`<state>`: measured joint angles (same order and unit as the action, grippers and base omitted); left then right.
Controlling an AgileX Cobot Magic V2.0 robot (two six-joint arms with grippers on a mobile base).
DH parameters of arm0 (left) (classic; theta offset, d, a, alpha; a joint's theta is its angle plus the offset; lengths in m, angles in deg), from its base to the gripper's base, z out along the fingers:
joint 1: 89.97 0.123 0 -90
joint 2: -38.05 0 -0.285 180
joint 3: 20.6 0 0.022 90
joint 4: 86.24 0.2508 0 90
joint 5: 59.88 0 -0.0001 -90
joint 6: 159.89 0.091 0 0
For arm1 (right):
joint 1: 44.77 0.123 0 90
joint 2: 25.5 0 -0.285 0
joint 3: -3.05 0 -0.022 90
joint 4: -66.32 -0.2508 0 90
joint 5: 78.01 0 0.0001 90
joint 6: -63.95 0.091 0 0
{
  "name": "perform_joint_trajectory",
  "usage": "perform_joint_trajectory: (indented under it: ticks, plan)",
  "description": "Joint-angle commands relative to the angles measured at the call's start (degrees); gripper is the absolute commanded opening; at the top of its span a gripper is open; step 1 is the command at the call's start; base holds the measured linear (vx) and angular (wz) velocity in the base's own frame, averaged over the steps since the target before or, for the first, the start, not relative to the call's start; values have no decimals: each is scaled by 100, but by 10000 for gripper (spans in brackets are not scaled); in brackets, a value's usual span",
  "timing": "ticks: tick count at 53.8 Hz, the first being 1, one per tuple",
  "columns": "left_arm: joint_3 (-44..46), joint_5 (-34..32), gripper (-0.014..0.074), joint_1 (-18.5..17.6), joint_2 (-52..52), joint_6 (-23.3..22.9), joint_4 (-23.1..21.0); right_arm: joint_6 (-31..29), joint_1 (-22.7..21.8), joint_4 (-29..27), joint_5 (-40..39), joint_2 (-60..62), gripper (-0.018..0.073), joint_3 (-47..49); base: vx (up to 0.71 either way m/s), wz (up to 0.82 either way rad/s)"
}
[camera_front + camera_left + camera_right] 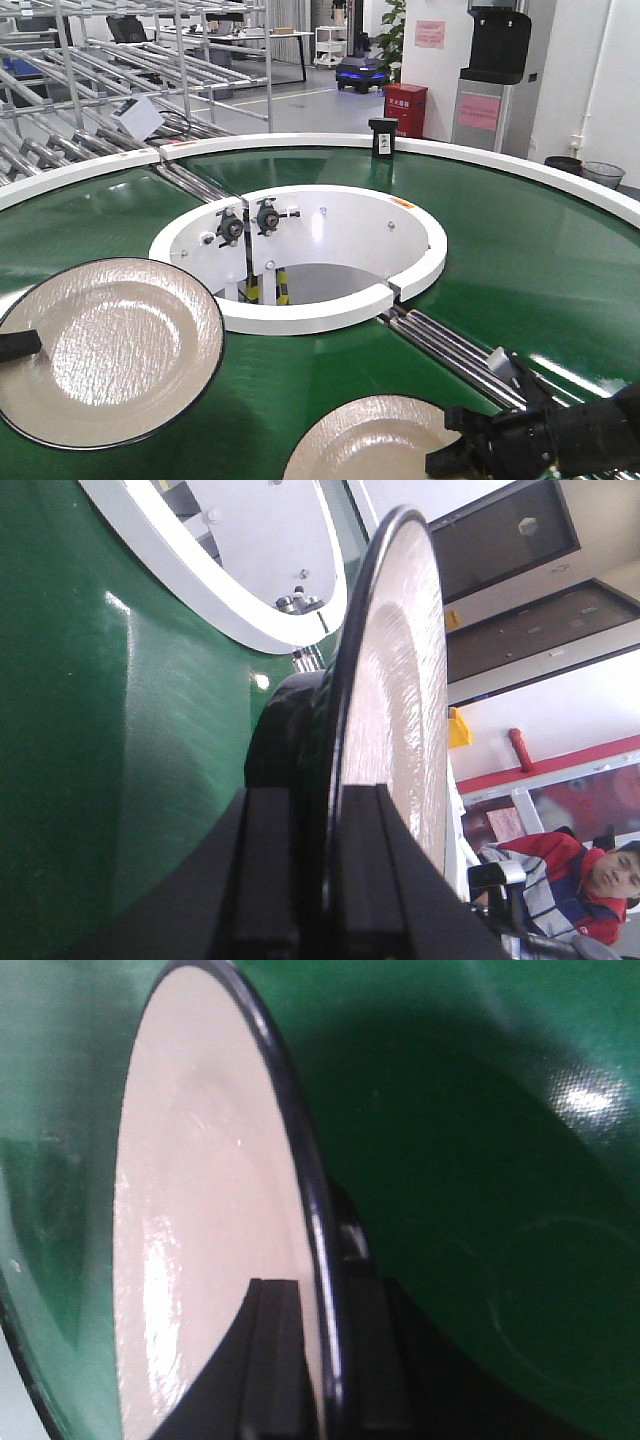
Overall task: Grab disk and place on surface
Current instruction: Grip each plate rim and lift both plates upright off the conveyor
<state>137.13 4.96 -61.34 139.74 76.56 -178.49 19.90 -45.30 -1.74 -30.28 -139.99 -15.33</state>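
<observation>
Black fingers fill the foreground of both wrist views, each pair pinching a disk rim. The left gripper (325,820) is closed down to the thickness of the left disk (110,350), one finger on each face at its edge. The right gripper (322,1295) clamps the right disk (370,440) the same way.

Both disks are round, shallow plates, cream-coloured and glossy, with a faintly streaked glaze, a sunken centre and a thin black rim. The left disk sits forward and left of the white hub ring (300,310). The right disk sits forward and slightly right of it, cut off by the bottom edge of the front view. Each is over the green belt (520,260), smooth and shiny, which circles the hub ring. The left disk is clear of the belt; whether the right disk is cannot be told.

The grasp looks made, and the lifting and carrying step appears to be under way. The dark metal surface is not in view. The next move likely calls for lowering each disk level, since a thin, slick rim could slip or tilt in a pinch grip, then setting it down flat on the belt.
</observation>
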Motion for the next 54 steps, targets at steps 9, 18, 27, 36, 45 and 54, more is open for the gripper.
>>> perform_joint_trajectory:
  ticks: [9,18,27,36,45,54]
  plan:
    - [135,687,-1,-224,-312,-312,-357,224,-841,-272,605,1374,-9,136,0,0]
    - [128,687,-1,-824,-392,-355,-114,450,-1545,-247,1098,2294,-9,136,0,0]
    - [86,662,-1,-1160,-940,-367,-108,677,-1944,-253,1257,3121,-9,130,0,0]
    - [79,510,-1,-1180,-1410,-519,-102,739,-1966,-253,1263,3424,-9,130,0,0]
    - [79,688,-1,-1180,-1443,-514,-52,755,-1966,-260,1263,3450,-9,130,0,0]
    - [79,667,-1,-1180,-1443,-514,-100,755,-1966,-254,1263,3450,-9,130,0,0]
